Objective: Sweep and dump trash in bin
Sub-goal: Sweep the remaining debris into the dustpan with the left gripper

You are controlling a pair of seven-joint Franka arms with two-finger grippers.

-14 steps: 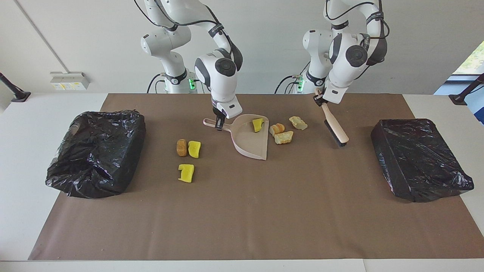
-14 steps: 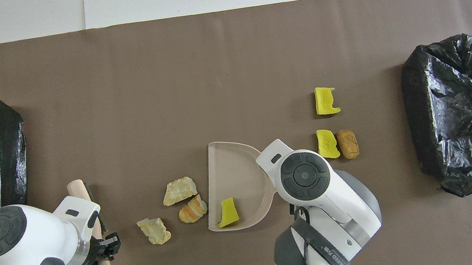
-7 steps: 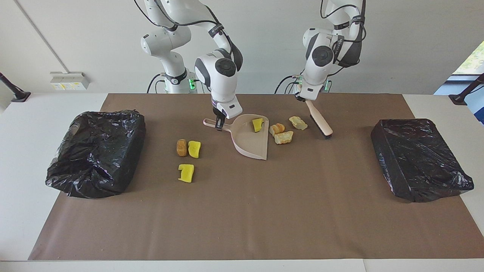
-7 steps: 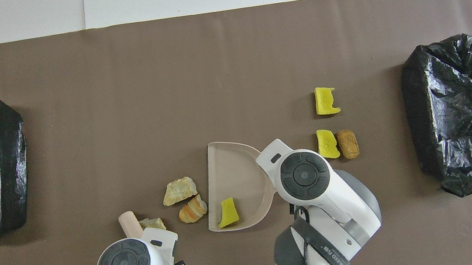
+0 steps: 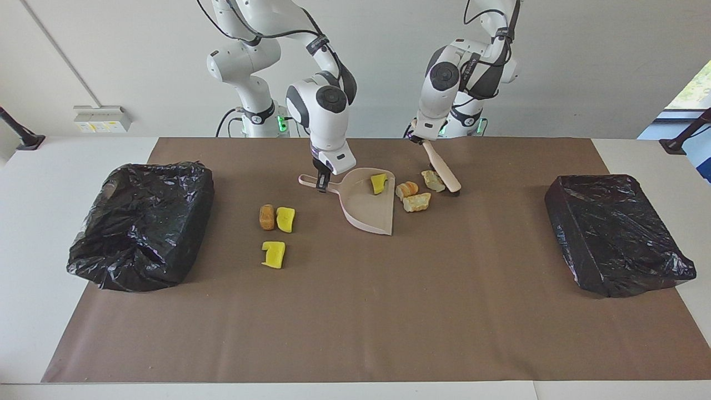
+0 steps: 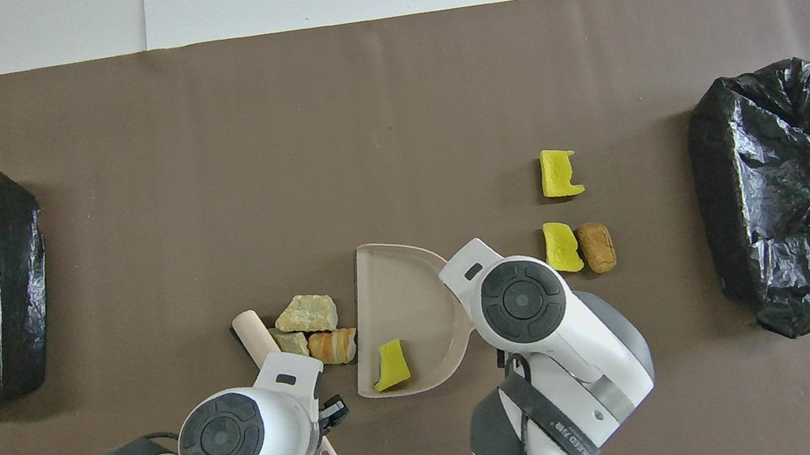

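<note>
My right gripper is shut on the handle of the pink dustpan, which rests on the brown mat with one yellow sponge bit inside. My left gripper is shut on the brush. The brush head touches a pale chunk of trash. That chunk sits with an orange bread piece and a beige chunk at the pan's open edge. In the overhead view these three lumps crowd against the dustpan.
Two yellow bits and a brown lump lie toward the right arm's end. A black-bagged bin stands at that end of the table. Another black-bagged bin stands at the left arm's end.
The left arm swung the brush toward the dustpan and pushed the three lumps together against the pan's open edge. The right arm and the pan stayed put.
</note>
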